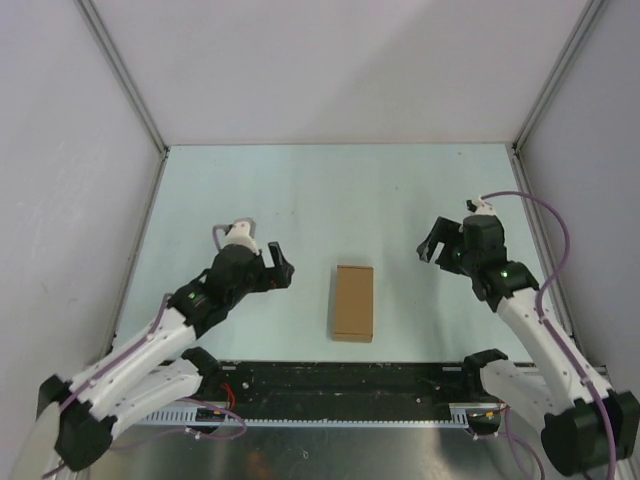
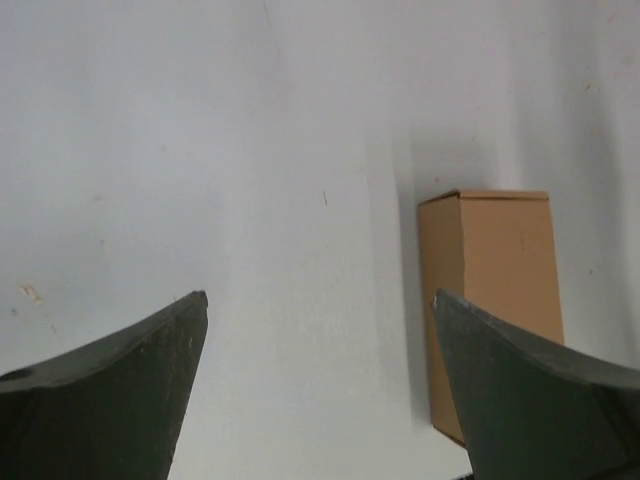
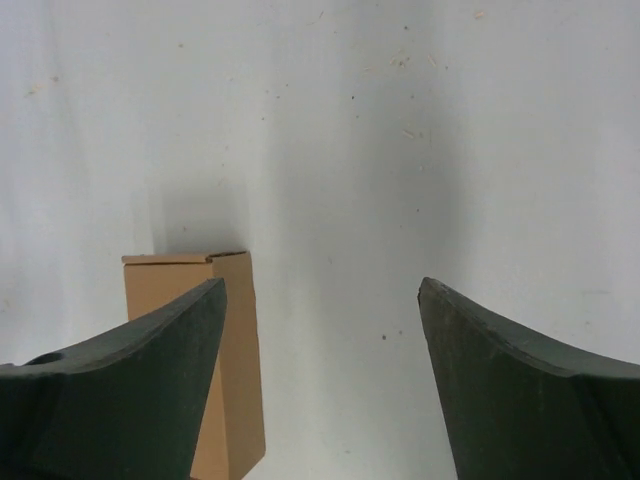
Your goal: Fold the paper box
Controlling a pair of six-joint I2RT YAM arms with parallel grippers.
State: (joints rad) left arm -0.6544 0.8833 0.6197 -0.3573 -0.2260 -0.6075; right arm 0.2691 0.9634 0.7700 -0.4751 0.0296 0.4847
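Both jaws released and clear, one each side of the paper box (image 1: 353, 302), which looks fully folded on the tabletop (image 1: 300, 190); next: just retract.

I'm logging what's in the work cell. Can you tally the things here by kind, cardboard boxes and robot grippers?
Paper box: 1, brown, closed up, lying on the table
Grippers: 2, the left gripper and the right gripper, each with its fingers apart and holding nothing
Total: 3
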